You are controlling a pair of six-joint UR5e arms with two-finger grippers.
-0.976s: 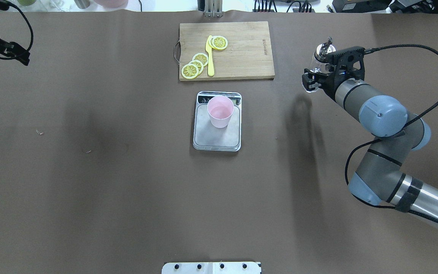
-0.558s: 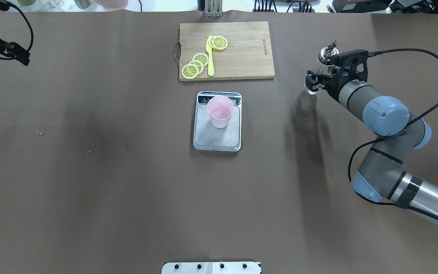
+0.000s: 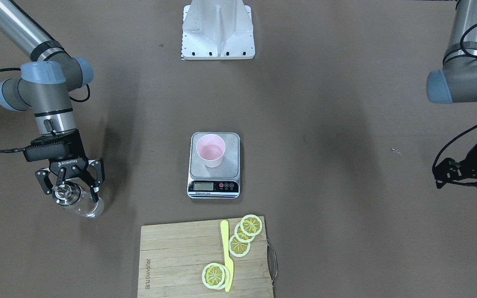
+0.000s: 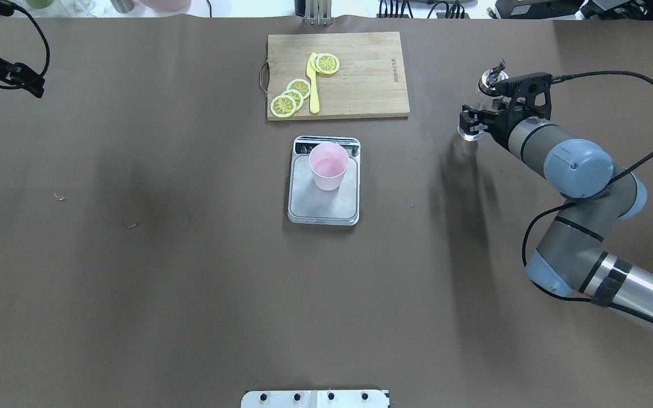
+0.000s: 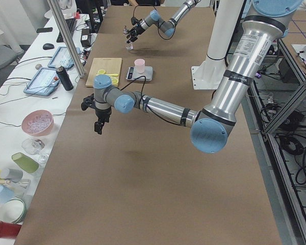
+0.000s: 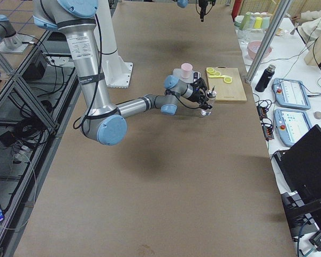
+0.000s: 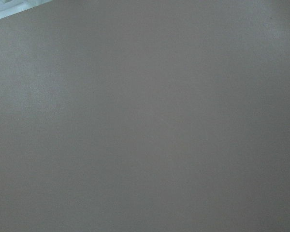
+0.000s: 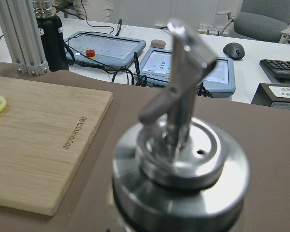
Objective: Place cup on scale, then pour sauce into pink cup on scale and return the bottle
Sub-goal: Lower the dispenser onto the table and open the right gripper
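The right gripper [image 3: 73,193] clasped the bottle [image 3: 87,209], upright between its fingers, at or just above the table [image 3: 304,82]. The cup [image 3: 210,150] on the scale [image 3: 213,188] stood well aside. Letting go early could topple the bottle. The left gripper was empty, but I could not tell whether it was open or closed.

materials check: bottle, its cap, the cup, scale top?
The bottle: clear, see-through body, likely glass. Its cap: shiny with mirror-like reflections, so metal. The cup: matte pale pink and opaque, looks like plastic. The scale top: dull silver-grey sheen, probably steel.
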